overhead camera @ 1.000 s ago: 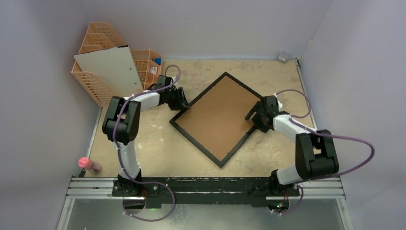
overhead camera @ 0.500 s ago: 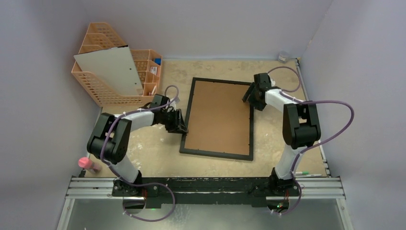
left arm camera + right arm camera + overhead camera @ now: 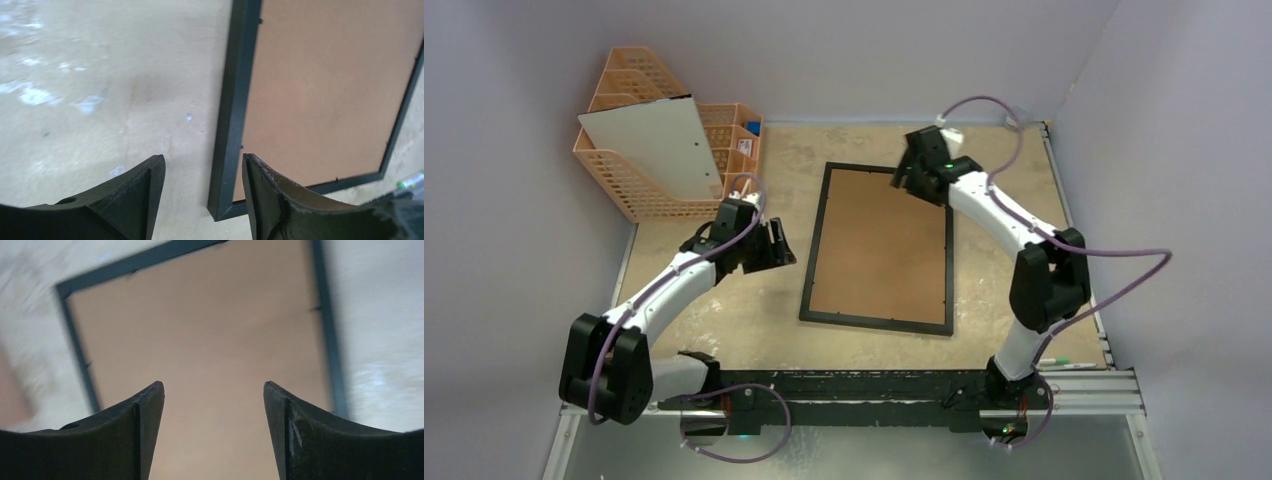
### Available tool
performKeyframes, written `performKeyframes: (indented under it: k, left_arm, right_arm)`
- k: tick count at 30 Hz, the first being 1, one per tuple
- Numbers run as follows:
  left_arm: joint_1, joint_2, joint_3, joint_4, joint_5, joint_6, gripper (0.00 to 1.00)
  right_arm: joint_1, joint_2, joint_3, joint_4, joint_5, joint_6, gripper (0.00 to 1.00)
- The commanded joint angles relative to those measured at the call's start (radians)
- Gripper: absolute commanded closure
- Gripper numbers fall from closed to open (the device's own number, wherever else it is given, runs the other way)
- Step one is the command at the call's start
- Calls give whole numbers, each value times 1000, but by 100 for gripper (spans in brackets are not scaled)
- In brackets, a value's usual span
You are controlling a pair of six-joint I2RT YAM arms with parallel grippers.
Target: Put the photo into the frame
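both arms wear white rounded shells [image 3: 667,288] between black blocky joints [image 3: 1050,285]. a thin purple cable [image 3: 1124,252] loops loosely along each. a small green light [image 3: 948,165] glows near the right wrist. the matte black wedge fingers [image 3: 280,202] show scuffed, pale edges.

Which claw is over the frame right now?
The right claw: it hangs above the frame at its far end. The left claw is beside it, over the tabletop.

Worn beige table [image 3: 754,310]: frame [image 3: 882,245] lying flat mid-table, brown back up; orange basket organiser [image 3: 624,175] at far-left corner.
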Motion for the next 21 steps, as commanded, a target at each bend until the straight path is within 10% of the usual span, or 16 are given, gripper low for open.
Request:
performKeyframes:
  k: [1,21]
  left_arm:
    - [15,-87,-47,-24,-209,-103,40]
    - [36,-19,-62,-115,-279,-134,35]
  right_arm:
    - [214,100,124,-103,-43,92,26]
    - [558,605,652,-478,76,204,39]
